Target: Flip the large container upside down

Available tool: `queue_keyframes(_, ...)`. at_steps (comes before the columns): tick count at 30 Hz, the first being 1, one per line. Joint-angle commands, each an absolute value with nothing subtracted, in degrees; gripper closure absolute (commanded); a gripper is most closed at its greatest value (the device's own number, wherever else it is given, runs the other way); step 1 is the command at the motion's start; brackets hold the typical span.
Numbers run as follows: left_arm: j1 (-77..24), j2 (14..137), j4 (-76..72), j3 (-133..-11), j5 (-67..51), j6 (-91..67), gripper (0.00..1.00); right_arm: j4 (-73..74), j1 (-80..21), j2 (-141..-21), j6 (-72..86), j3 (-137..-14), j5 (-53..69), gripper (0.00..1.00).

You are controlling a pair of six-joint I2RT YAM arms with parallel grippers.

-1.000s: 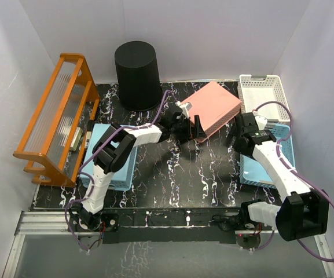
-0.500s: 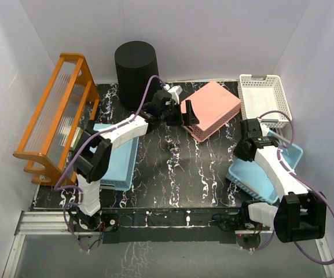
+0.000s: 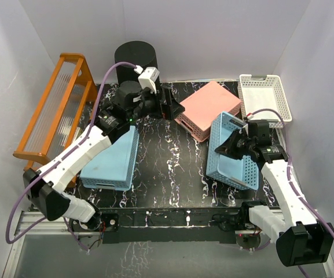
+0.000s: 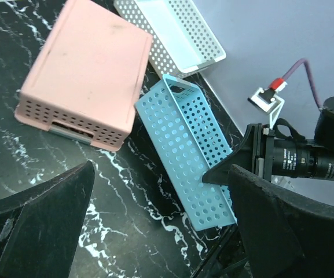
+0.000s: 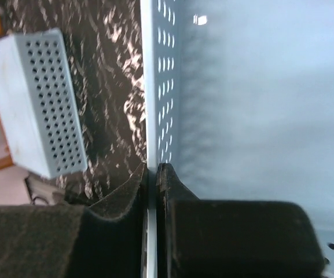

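A black round bucket stands at the back left of the table; my left wrist covers its lower part. My left gripper [image 3: 169, 106] hangs open just to its right, apart from it, with nothing between its fingers [image 4: 39, 231]. The bucket is out of both wrist views. My right gripper [image 3: 231, 145] is shut on the side wall of the large container, a blue perforated basket [image 3: 239, 156], holding it raised and tilted on edge at the right. In the right wrist view the gripper [image 5: 151, 174] pinches that thin blue wall [image 5: 155, 87].
A pink basket [image 3: 207, 107] lies upside down at the back middle, with a white basket [image 3: 265, 95] at the back right. A second blue basket [image 3: 112, 156] lies upside down under my left arm. An orange rack [image 3: 57, 116] lines the left edge.
My right gripper shut on the blue basket's wall and lifted it, tipping it up toward the table's middle. My left arm swung back and left toward the bucket, still open.
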State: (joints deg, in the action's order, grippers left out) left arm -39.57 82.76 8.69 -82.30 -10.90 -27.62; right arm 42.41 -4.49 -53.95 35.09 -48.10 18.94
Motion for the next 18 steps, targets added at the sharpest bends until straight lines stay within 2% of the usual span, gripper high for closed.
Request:
queue_keyframes(1, -39.5, 79.1, 13.7, -79.0, -6.5, -25.6, 0.01, 29.4, -4.7, -53.8, 36.8, -44.2, 38.5, 1.0)
queue_keyframes(5, -39.5, 78.7, 11.2, -75.5, -5.7, -26.5, 0.01, 14.0, -4.7, -53.9, 38.5, -41.9, 46.4, 1.0)
queue_keyframes(18, -39.5, 73.0, 13.8, -73.0, 0.0, -26.1, 0.01, -20.9, -7.6, -71.9, 53.0, -43.0, 57.1, 1.0)
